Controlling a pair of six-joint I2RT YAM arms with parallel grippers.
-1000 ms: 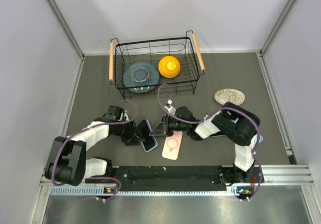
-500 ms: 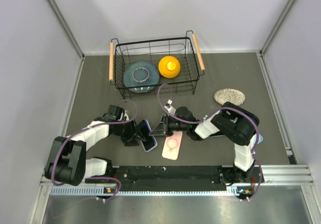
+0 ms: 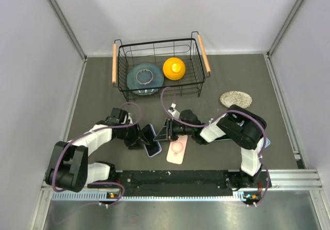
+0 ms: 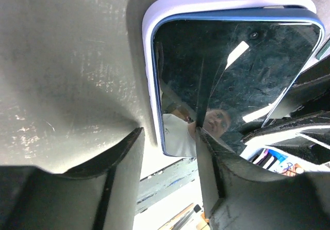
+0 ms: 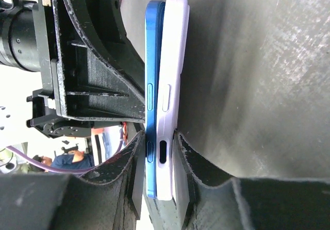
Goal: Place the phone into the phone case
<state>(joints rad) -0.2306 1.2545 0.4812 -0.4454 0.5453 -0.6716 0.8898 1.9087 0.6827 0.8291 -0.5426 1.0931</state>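
A blue phone (image 3: 150, 138) with a black screen sits in a white phone case (image 4: 221, 0) on the dark table, between my two arms. In the right wrist view the phone (image 5: 152, 85) and the case (image 5: 170, 85) stand edge-on and pressed together. My right gripper (image 5: 159, 142) (image 3: 162, 133) is shut on both, one finger on the phone and one on the case. My left gripper (image 4: 168, 137) (image 3: 140, 137) straddles the opposite edge. One finger touches the screen (image 4: 232, 85) and the other sits just outside the case edge.
A pink case with a ring (image 3: 177, 151) lies just right of the phone, under my right gripper. A black wire basket (image 3: 160, 42) at the back holds a blue plate (image 3: 143, 79) and a yellow object (image 3: 174, 68). A grey round pad (image 3: 236, 98) lies at the right.
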